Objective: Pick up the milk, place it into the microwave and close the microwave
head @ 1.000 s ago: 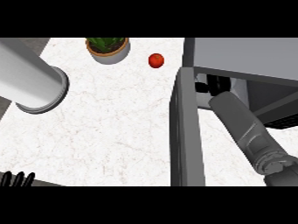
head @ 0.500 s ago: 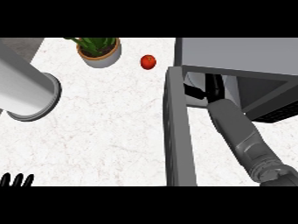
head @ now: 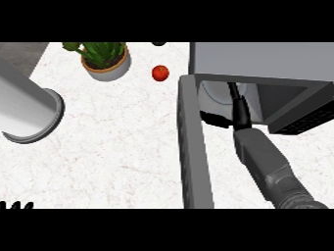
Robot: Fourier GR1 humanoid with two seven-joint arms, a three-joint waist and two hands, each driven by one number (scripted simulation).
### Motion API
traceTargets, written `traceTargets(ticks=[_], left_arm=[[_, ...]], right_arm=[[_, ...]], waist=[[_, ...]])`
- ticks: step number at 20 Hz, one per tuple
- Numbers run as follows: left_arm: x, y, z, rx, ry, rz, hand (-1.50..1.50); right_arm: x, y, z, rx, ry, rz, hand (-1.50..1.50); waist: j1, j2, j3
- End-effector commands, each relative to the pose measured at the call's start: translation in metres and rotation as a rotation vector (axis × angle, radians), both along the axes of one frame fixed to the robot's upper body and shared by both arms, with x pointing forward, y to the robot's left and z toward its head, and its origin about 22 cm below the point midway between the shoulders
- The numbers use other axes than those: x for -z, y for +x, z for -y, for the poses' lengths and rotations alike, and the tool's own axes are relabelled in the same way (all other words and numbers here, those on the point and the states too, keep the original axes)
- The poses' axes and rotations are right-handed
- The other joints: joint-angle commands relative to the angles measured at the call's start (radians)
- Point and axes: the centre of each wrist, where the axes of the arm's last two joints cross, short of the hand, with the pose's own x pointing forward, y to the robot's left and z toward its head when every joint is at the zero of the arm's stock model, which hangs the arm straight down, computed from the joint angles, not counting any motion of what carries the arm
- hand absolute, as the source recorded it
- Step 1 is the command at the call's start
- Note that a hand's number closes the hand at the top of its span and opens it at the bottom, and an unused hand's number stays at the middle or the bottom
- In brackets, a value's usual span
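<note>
White marble counter (head: 111, 147); grey box microwave (head: 271, 59), grey door (head: 192, 147) wide open. My right hand (head: 239, 109) is inside the cavity beside the pale round dish (head: 214, 95); can't tell if it's gripping. Left hand (head: 14, 205) rests open at the lower edge. Risk: forearm clips the dish on withdrawal and tips it.

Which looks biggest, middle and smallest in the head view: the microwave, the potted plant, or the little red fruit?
Largest: the microwave, by far.
Middle: the potted plant.
Smallest: the red fruit.
The plant and the fruit stand near each other, so their order is safe.
</note>
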Motion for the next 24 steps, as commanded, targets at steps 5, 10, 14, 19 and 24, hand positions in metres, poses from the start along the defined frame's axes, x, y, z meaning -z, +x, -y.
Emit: traceTargets(ticks=[5,10,14,19,24], left_arm=[[0.004,-0.017,0.011,-0.005,-0.013,-0.042,-1.50],[-0.003,0.001,0.019,0.001,0.039,-0.067,-1.50],[-0.002,-0.011,0.013,0.068,0.059,-0.086,-1.50],[0.007,-0.008,0.023,0.077,0.046,-0.114,-1.50],[0.020,0.014,0.046,0.175,0.052,-0.102,-1.50]], right_arm=[[0.038,-0.038,0.023,-0.058,0.121,0.052,-1.50],[0.065,-0.068,0.022,-0.142,0.194,-0.007,-1.50],[0.052,-0.060,0.063,-0.207,0.204,-0.012,-1.50],[0.068,-0.089,0.072,-0.138,0.175,-0.028,-1.50],[0.079,-0.128,0.119,-0.101,0.179,-0.001,-1.50]], waist=[[-0.040,-0.023,-0.002],[-0.064,-0.028,-0.003],[-0.073,-0.036,-0.004],[-0.082,-0.038,-0.005],[-0.093,-0.038,-0.005]])
